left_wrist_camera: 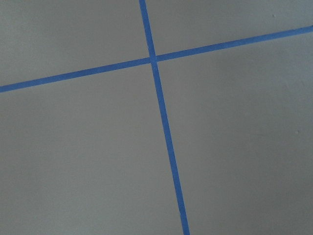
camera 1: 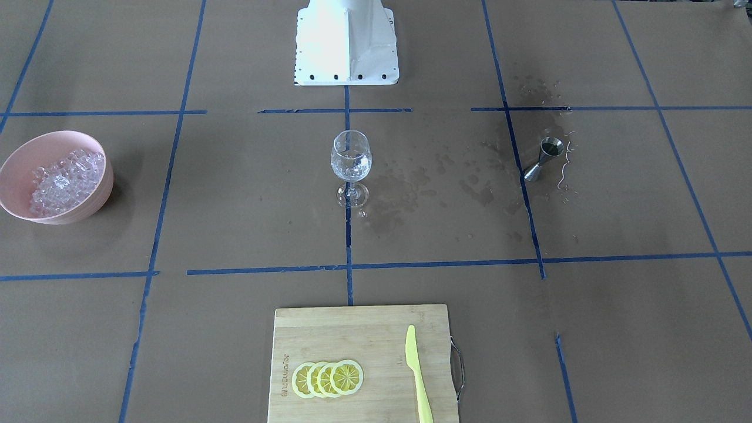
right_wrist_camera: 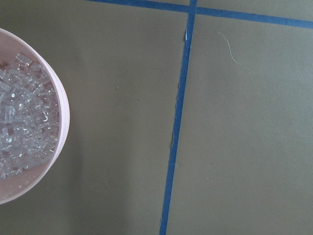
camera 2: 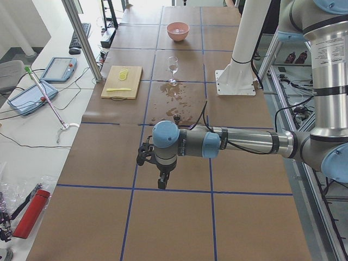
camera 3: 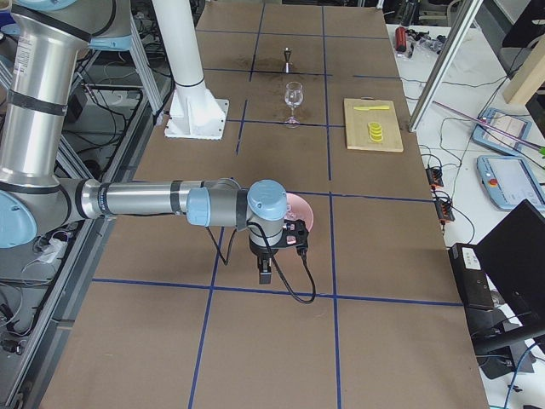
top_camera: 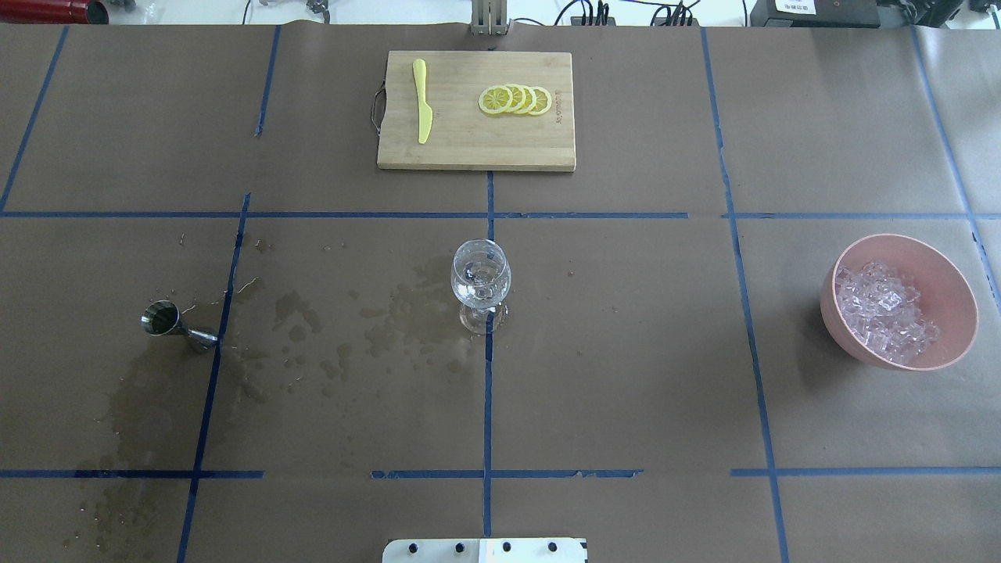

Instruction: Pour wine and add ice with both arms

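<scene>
Wine glass (camera 1: 351,161) upright at mid-counter, both arms raised over the outer ends.

Burnt-in lettering along one edge of the bamboo cutting board (camera 1: 352,329), too small to read; same for the printed label on the left arm (camera 2: 239,142). Left gripper (camera 2: 162,182) over bare brown paper, right gripper (camera 3: 266,274) just beside the pink bowl (camera 1: 23,170). Both seen only from the side views, so cannot tell whether the jaws stand open or closed. Wine (camera 1: 351,167) only a faint clear glint low in the glass, hard to separate from glare. Ice (camera 1: 61,179) heaped in the bowl, well apart from the glass on the robot's right. Bowl cut off at the right wrist view's edge and largely hidden behind the right arm (camera 3: 136,200) in the right side view. Steel jigger (camera 1: 543,157) standing on the robot's left beside wet blotches (camera 1: 405,194), inside too dark to judge.
</scene>
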Available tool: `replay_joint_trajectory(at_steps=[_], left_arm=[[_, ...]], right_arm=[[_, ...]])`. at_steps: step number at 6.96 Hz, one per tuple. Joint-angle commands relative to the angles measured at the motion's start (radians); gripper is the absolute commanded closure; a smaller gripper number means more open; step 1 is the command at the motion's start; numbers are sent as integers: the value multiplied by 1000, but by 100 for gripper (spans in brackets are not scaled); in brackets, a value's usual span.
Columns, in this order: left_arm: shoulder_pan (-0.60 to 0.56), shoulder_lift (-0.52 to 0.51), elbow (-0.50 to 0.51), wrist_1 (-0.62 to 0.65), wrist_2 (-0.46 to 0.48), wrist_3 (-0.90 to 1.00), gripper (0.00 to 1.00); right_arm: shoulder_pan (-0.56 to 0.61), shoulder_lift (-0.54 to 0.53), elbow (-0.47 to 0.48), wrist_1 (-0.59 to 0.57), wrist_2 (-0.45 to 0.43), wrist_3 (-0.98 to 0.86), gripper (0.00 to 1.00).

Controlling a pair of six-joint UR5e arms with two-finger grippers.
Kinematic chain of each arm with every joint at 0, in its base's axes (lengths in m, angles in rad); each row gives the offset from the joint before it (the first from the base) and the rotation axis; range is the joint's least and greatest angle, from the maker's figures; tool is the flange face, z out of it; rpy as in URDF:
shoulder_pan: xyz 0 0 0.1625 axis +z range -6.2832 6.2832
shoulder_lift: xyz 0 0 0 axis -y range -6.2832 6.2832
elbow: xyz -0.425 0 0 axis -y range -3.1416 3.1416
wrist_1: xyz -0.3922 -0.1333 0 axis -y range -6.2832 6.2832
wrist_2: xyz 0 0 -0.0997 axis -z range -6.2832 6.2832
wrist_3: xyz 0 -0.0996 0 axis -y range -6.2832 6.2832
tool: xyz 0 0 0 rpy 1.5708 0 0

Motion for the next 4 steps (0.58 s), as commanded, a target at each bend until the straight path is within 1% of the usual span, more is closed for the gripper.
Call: replay_joint_trajectory(at_steps=[1, 4], left_arm=[[2, -2, 0, -2, 0, 2, 0], [2, -2, -1, -5, 7, 3, 0]], right_arm=[[0, 0, 2, 0, 1, 0, 0], [-1, 2, 30, 2, -2, 0, 0]])
